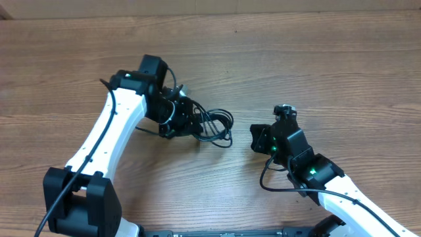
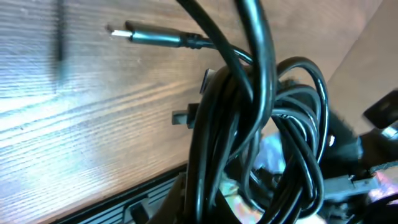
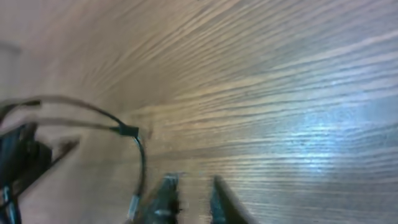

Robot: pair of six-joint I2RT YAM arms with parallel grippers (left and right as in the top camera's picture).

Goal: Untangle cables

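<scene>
Cables: one black knot of loops held above the wooden table, gathered at the tips of the left gripper and spilling out from them toward the right gripper. Left jaws: clenched on the knot. In the left wrist view the cords fill the space between the fingers and hide most of them, the thick of the bundle running up through the grip and several loops crossing over one another just beyond it. Long axis of the whole tangle, seen from overhead, runs left to right across the table, from the left jaws out to the far edge of the loops. One plug stands free of the knot, ahead of the left jaws and off to one side; its cord leads back into the bundle, its metal tip points away from it, and it hangs in the air above the wood. Further right, the outermost loops stop short of the right gripper, with bare wood between. Right jaws: tips a little parted, wood showing between them, nothing in them. The right wrist view is blurred. It shows one thin strand curving beside the right jaws on their left, with a small connector part-way along it. The strand is apart from the fingers, and its far end runs off toward the dark mass at the left edge.
</scene>
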